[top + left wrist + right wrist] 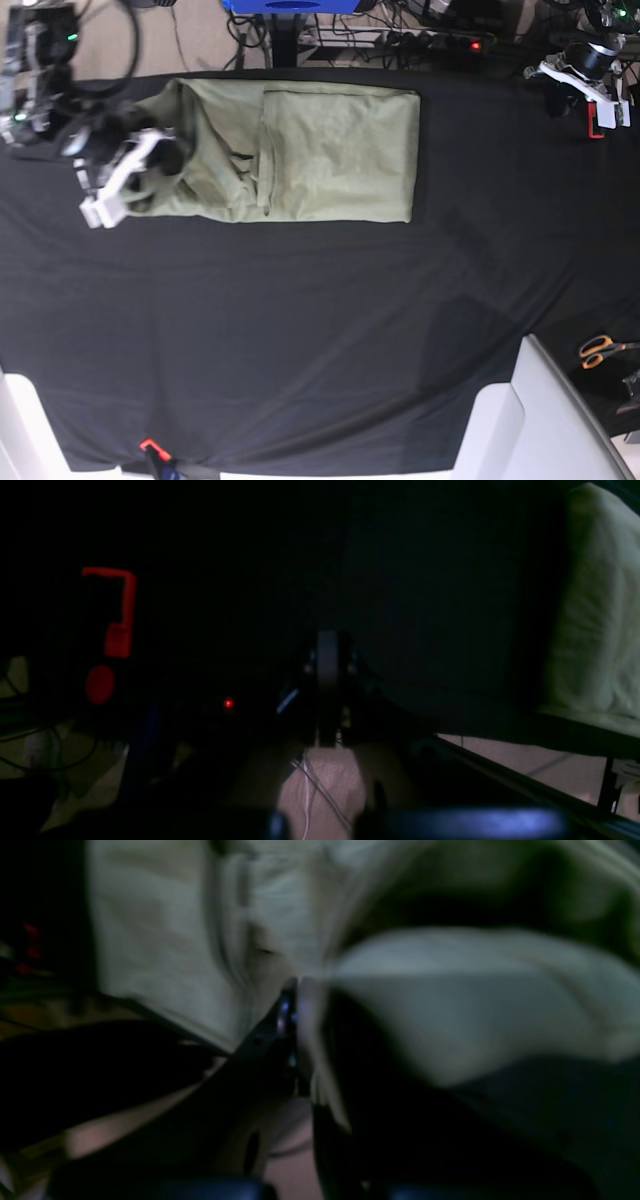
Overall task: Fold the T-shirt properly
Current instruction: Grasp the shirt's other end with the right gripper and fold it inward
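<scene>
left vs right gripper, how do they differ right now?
The right gripper is shut on the T-shirt; the left gripper is shut on nothing.
The right gripper is over the shirt's bunched side; the left gripper is well off the shirt, over black cloth.
Both are shut.

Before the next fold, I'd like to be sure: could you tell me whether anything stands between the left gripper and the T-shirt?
Nothing visible does: only black cloth lies between the left gripper and the T-shirt.

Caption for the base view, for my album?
Black robot arm's right gripper pinches the rumpled side of a pale green cotton T-shirt.
</scene>
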`<state>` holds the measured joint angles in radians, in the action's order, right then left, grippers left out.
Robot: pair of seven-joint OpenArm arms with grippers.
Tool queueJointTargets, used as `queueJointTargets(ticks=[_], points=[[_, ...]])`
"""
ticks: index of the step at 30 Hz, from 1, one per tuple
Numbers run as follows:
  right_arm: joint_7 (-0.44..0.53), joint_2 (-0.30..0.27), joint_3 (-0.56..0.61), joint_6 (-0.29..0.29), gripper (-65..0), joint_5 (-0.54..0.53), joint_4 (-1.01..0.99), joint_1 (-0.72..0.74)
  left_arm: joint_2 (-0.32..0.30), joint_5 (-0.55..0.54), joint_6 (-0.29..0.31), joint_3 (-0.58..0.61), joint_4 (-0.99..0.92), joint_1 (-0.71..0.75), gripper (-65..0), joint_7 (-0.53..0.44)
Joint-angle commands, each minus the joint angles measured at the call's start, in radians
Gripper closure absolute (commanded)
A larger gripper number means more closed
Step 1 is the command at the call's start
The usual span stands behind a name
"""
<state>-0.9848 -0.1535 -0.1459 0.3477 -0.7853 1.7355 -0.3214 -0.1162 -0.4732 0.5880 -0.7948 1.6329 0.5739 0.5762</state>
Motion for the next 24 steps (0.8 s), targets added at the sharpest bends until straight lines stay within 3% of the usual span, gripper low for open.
queueJointTargets(ticks=[1, 10, 14, 17, 21, 24], points=[[0.013, 0.001, 0.019, -0.003, -0.8, -0.026, 0.027, 0.006, -0.012, -0.014, 0.003, -0.005, 0.013, 0.008, 0.0, -0.017], [0.040, 0.071, 0.210, -0.055, -0.8, -0.023, 0.031, 0.023, -0.013, -0.014, 0.003, -0.005, 0.013, 0.008, 0.0, -0.017], [0.079, 0.073, 0.297, -0.068, -0.8, -0.021, 0.031, 0.038, -0.012, -0.014, 0.003, -0.005, 0.013, 0.008, 0.0, -0.017], [0.082, 0.067, 0.317, -0.131, -0.8, -0.023, 0.030, 0.051, -0.012, -0.014, 0.003, -0.005, 0.007, 0.008, 0.0, -0.015], [0.074, 0.064, 0.329, -0.128, -0.8, -0.023, 0.030, 0.067, -0.013, -0.014, 0.003, -0.005, -0.007, 0.005, 0.0, -0.015], [0.070, 0.030, 0.438, -0.134, -0.8, -0.023, 0.030, 0.112, -0.015, 0.001, 0.003, -0.005, -0.012, -0.010, 0.0, -0.014]])
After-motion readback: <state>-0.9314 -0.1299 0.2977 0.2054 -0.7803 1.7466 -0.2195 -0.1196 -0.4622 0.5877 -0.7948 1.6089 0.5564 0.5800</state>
